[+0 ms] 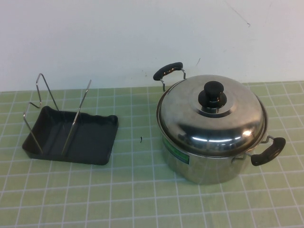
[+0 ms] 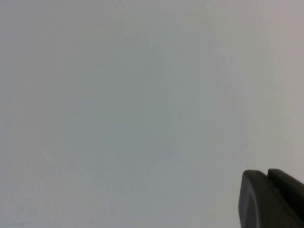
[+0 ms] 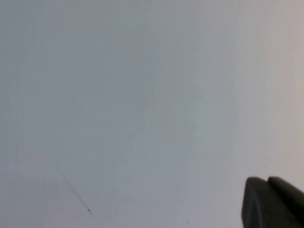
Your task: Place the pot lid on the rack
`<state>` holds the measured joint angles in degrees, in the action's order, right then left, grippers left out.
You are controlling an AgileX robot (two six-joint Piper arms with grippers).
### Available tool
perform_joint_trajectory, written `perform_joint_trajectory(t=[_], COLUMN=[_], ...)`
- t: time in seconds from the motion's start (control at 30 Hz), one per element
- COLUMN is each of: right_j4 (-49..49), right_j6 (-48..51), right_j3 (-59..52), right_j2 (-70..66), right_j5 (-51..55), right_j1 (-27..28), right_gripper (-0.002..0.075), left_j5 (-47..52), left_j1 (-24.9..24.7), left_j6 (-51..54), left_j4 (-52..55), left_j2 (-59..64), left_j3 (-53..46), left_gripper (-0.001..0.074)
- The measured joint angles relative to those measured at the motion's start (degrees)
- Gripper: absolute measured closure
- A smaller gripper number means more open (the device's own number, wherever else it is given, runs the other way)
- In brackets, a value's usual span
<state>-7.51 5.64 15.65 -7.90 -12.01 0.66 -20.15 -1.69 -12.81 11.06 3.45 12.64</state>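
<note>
On counter at 3 o'clock: domed shiny steel pot lid [image 1: 212,116] caps pot; stiff, slick (grip black knob [image 1: 212,93]). Dark grey wire-looped rack [image 1: 71,134] at 9 o'clock. Left tool [image 2: 273,199], right tool [image 3: 274,202] closed, empty, facing bare wall.

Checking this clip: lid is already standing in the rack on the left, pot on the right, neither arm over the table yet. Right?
Not quite. The high view shows the pot lid sitting on the pot, not in the rack, whose wire loops hold nothing. The left gripper and right gripper face blank wall, fingers shut.
</note>
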Motion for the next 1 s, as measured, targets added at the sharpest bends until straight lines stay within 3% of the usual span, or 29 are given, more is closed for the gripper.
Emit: perform_joint_trajectory(t=[0.2,0.47,0.6,0.9,1.0], right_j4=[-11.6,-37.3,-40.6,-39.9,-40.1], right_j6=[-9.5,-32.3,-33.6,-25.9,-25.8], right_j3=[7.1,15.3,20.1,26.1,26.8], right_j2=[-15.9,-44.7,-56.7,-71.7,-76.4], right_j5=[-4.2,-29.7,-31.3,-32.4,-32.4], right_j1=[0.0,-0.6,-5.5,-18.1,-18.8], right_gripper=[0.0727,0.0727,0.0727,0.0724,0.0621], left_j5=[1.0,2.7,7.7,13.7,13.7], left_j1=[0.0,0.0,0.0,0.0,0.0], left_j6=[-0.6,-0.9,-1.0,-4.0,-4.7], left_j4=[0.1,0.0,0.0,0.0,-0.1], left_j2=[6.1,10.7,10.9,11.0,11.0], left_j3=[0.0,0.0,0.0,0.0,-0.1], left_gripper=[0.0737,0.0737,0.0737,0.0737,0.0737])
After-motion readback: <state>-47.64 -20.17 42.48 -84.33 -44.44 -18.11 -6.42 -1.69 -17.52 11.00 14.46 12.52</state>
